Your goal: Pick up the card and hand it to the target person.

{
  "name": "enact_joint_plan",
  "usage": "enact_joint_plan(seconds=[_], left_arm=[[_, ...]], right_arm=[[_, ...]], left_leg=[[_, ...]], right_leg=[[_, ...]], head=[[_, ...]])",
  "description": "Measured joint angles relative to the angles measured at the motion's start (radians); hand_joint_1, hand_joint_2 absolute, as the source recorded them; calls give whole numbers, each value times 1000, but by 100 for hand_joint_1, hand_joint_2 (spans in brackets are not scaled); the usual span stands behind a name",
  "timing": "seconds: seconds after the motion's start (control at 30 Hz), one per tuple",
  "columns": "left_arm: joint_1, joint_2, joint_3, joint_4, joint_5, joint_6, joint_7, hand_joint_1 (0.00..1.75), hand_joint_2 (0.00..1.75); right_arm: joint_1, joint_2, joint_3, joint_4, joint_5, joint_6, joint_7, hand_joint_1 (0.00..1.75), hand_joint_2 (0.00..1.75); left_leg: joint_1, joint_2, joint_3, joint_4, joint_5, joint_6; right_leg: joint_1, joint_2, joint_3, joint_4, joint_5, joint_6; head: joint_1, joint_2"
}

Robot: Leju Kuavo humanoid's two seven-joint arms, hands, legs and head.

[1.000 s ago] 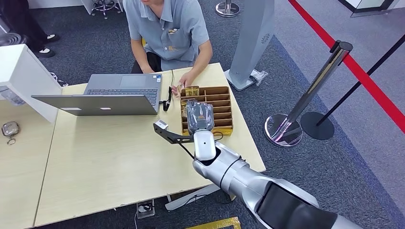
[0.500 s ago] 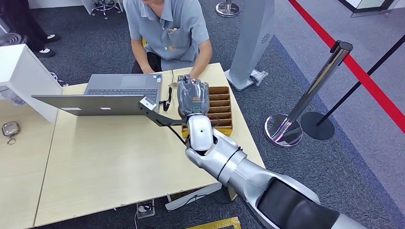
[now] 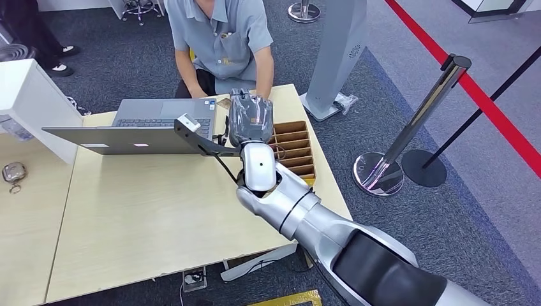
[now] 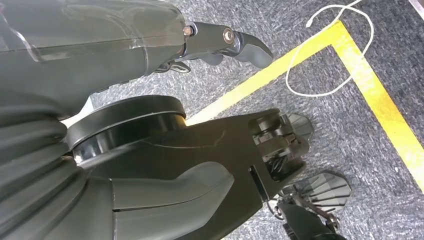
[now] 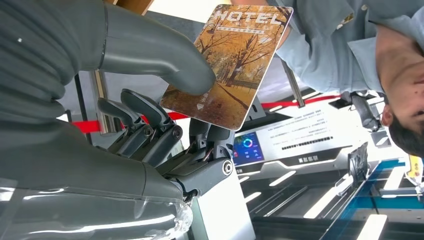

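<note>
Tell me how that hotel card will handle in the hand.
The card looks thin, flat and unbent, so probably stiff and light. Its glossy face may be slippery. The right hand pinches only one end, so it could pivot or slide.

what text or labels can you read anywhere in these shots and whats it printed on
"HOTEL": white capitals along one edge of the orange autumn-tree card pinched by the robot's right hand.
Small white print under that word on the card: too small to read.
Dark lines of text on the white display panel behind the card: blurred, unreadable.
Badge on the seated person's grey shirt: too small to read.
Stickers on the open grey laptop: unreadable.
</note>
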Motion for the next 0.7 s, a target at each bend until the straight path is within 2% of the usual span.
enact_joint_plan(seconds=[0.6,0.67,0.7], left_arm=[[-12,-3,-16,1,-28,-22,16,0,175],[-14,-3,-16,0,-30,-23,16,0,175],[-14,-3,-17,0,-31,-23,16,0,175]], right_arm=[[-7,14,11,40,1,40,-6,175,175],[-5,14,10,42,-2,43,-6,171,175],[-3,14,9,42,-4,41,-5,164,175]], left_leg=[[0,-3,0,0,0,0],[0,-3,0,0,0,0],[0,-3,-1,0,0,0]], right_leg=[[0,-2,0,0,0,0],[0,-2,0,0,0,0],[0,-2,0,0,-1,0]], head=[[0,0],[0,0],[0,0]])
